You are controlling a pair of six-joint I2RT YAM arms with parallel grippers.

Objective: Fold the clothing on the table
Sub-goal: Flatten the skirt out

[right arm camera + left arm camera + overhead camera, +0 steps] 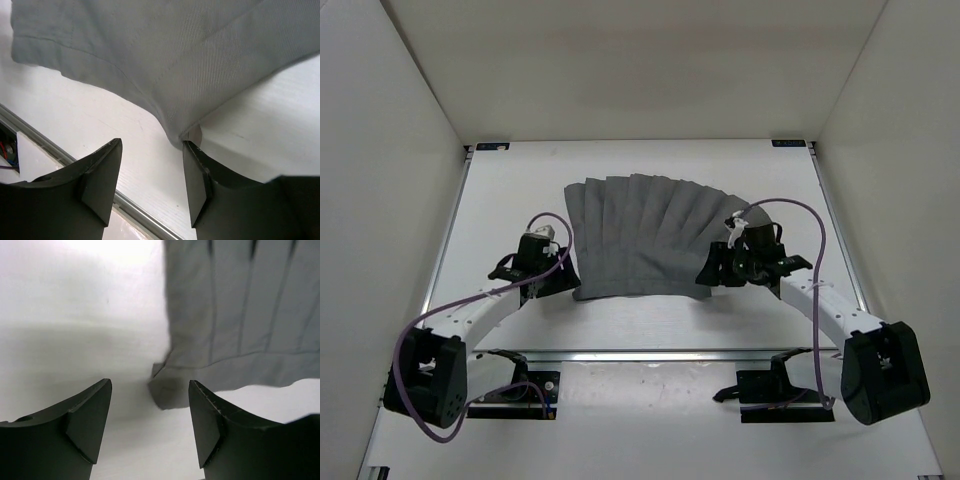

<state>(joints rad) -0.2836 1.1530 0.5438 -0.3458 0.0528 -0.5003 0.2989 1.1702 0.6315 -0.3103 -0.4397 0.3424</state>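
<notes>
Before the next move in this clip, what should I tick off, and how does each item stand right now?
1. Left claw open, nothing in it: ok.
2. Right claw open, nothing in it: ok.
3. Skirt spread in a fan on the table: ok.
4. Skirt's near left corner just ahead of the left claw: ok.
5. Skirt's near right corner between the right claw's fingers: not ok; it lies by one fingertip, off to the side.
6. Right claw touching the cloth: cannot tell.
</notes>
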